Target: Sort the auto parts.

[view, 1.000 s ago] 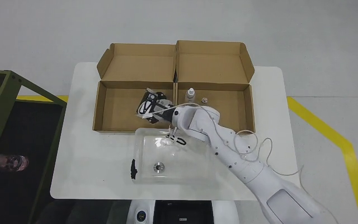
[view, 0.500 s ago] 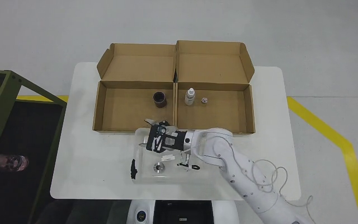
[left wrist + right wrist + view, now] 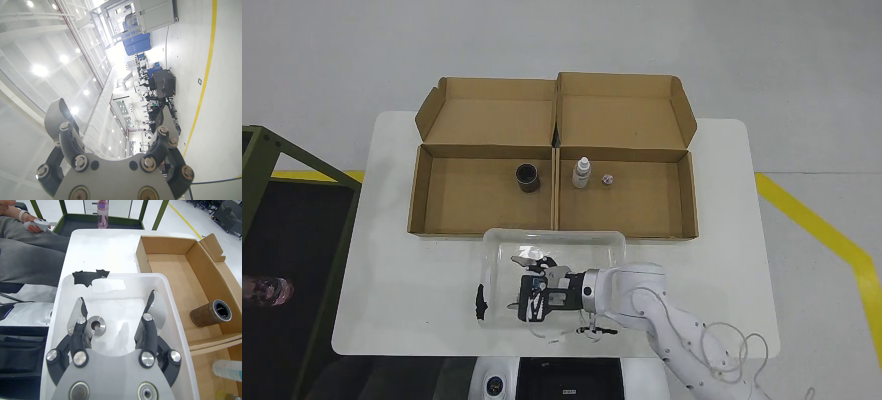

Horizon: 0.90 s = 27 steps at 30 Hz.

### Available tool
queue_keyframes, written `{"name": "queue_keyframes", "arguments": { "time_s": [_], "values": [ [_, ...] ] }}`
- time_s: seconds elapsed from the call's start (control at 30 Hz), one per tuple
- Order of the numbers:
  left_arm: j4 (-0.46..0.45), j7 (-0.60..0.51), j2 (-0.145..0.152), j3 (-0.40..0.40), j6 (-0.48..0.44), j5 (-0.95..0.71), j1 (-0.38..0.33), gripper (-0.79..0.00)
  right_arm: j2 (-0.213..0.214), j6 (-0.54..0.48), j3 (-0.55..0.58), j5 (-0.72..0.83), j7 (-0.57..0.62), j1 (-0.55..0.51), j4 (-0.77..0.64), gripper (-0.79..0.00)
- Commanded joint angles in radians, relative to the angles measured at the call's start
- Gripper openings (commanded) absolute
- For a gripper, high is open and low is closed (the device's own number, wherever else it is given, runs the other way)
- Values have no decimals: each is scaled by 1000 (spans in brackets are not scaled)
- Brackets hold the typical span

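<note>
Showing, in the right wrist view, a steel bushing [image 3: 97,326] lying in the clear bin [image 3: 56,306], just beside one finger of the wide-spread, empty right gripper [image 3: 116,296]. Hiding it under that gripper [image 3: 526,290] at the top view's lower centre. Resting upper left in the cardboard box [image 3: 462,195]: brown cylinder [image 3: 528,178]. Pointing ceilingward, spread and empty: left gripper [image 3: 112,109].

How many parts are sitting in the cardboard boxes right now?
3: a brown cylinder in the left box, a small white bottle and a tiny round piece in the right box.

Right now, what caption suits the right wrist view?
Right gripper, jaws open, over the clear bin beside a steel ring.
</note>
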Motion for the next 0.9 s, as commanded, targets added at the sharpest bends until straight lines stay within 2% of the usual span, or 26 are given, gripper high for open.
{"name": "queue_keyframes", "arguments": {
  "time_s": [0.0,0.6,0.7,0.87],
  "values": [
    [0,0,0,0,0,0,0,0,3,-10,-4,-9,3,-5,4,-206],
    [0,0,0,0,0,0,0,0,2,-18,-68,-2,43,55,124,-206],
    [0,0,0,0,0,0,0,0,-1,-9,-77,2,49,71,151,-222],
    [0,0,0,0,0,0,0,0,-4,0,-92,8,49,94,189,-296]
  ]
}}
